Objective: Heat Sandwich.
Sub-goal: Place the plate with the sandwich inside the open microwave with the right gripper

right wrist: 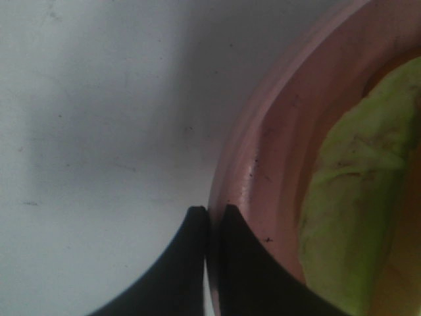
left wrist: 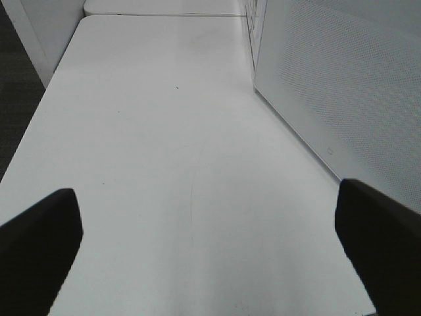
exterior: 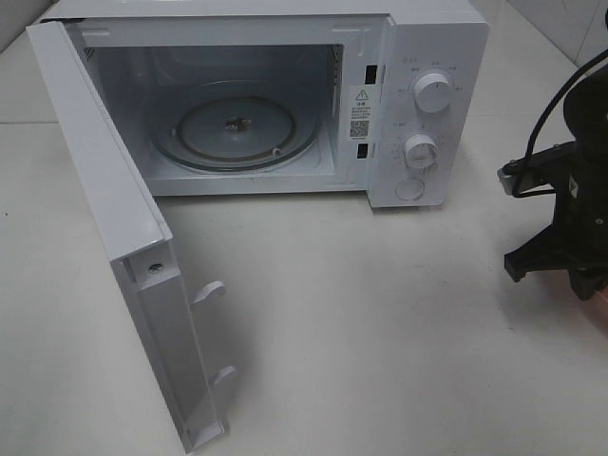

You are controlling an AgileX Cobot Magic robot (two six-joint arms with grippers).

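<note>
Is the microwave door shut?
No, the microwave door stands swung wide open, so the glass turntable inside shows.

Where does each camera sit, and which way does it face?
Exterior high: mounted above, looking down on the white table and open white microwave; the right gripper shows at the edge.
Left wrist: on the left arm, looking along the table; the open left gripper frames it.
Right wrist: on the right arm, looking down at the round pink plate its shut gripper pinches; the sandwich shows green lettuce.
Shared: the table, in all three.
</note>
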